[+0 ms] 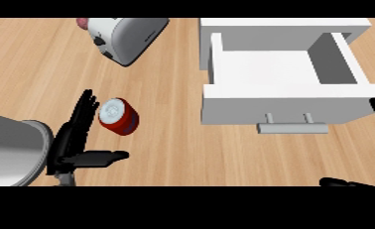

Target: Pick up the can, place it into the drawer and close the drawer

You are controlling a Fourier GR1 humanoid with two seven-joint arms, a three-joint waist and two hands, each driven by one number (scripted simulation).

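With left hand (73, 136) fingers straight beside upright red can (118, 116) on counter (168, 143), right hand (344, 182) unreadable, open drawer (282, 82) well apart: risks knocking can rolling before grasp.

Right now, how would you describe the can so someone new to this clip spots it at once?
Start at the white open drawer on the right and look left across the wooden counter. The can stands just right of the left hand. It alone is red, with a silver top, unlike the grey toaster above.
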